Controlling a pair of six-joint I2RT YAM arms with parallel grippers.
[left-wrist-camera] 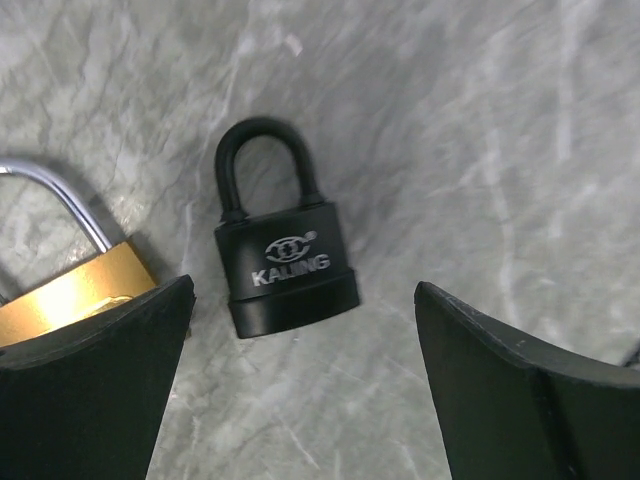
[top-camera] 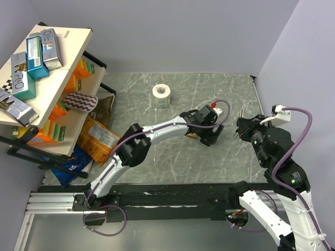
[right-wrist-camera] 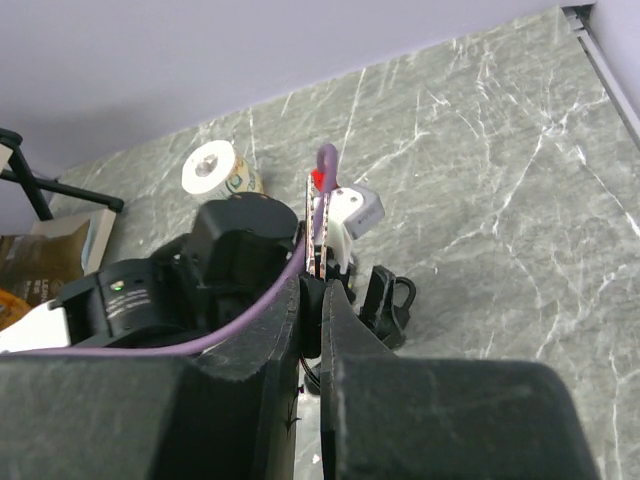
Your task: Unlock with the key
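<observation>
**A:** How many grippers are there, and how is each one set?

**B:** 2. The left gripper (left-wrist-camera: 303,335) is spread wide and holds nothing, with its 2 fingers (left-wrist-camera: 90,400) in the lower corners of the wrist view. The right gripper (right-wrist-camera: 320,300) is narrow and pinched on the key (right-wrist-camera: 317,235), whose silver blade stands straight up from between the pads at the centre of that view.

**A:** Is it just 1 key?

**B:** It is 1 bunch. I cannot count the blades, as they are too thin and close together.

**A:** And the locks?

**B:** 2 padlocks. There is 1 black padlock (left-wrist-camera: 285,255) lying flat on the desk (left-wrist-camera: 500,120), shackle closed and pointing to the top of the frame. It sits between and just above the left fingertips and touches neither. There is also 1 brass padlock (left-wrist-camera: 65,295) at the left edge, partly hidden by the left finger. It has a silver shackle, and I cannot tell whether that is latched.

**A:** How are the arms posed?

**B:** There are 2 arms. The left arm (top-camera: 157,133) runs from the bottom left of the overhead view up and right to the centre, its wrist tipped down over the padlocks. The right arm (top-camera: 277,151) rises from the lower right with a folded elbow. Its gripper points left and is near the left one but apart from it.

**A:** Anything farther out?

**B:** There is 1 white roll (top-camera: 162,95) at upper centre, well apart from the locks. There is also 1 shelf rack (top-camera: 57,68) at upper left, carrying boxes and snack bags.
</observation>
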